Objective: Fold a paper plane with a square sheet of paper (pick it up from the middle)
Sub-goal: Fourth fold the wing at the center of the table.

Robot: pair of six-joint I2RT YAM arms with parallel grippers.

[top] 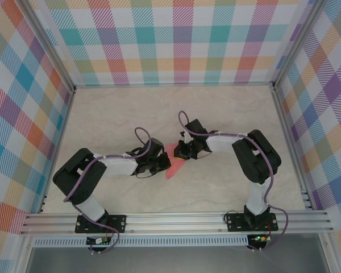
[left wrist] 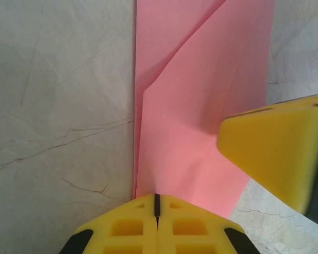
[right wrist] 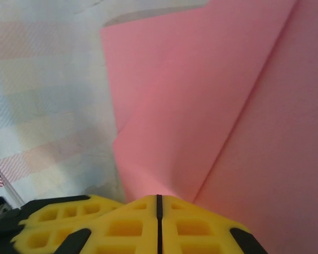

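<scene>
Pink paper [top: 173, 165], seemingly pinched, creased.

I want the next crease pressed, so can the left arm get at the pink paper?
Likely yes: the shut left gripper touches the pink paper at its edge, nothing between.

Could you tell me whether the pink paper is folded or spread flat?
Folded: the paper shows creased, overlapping layers.
</scene>
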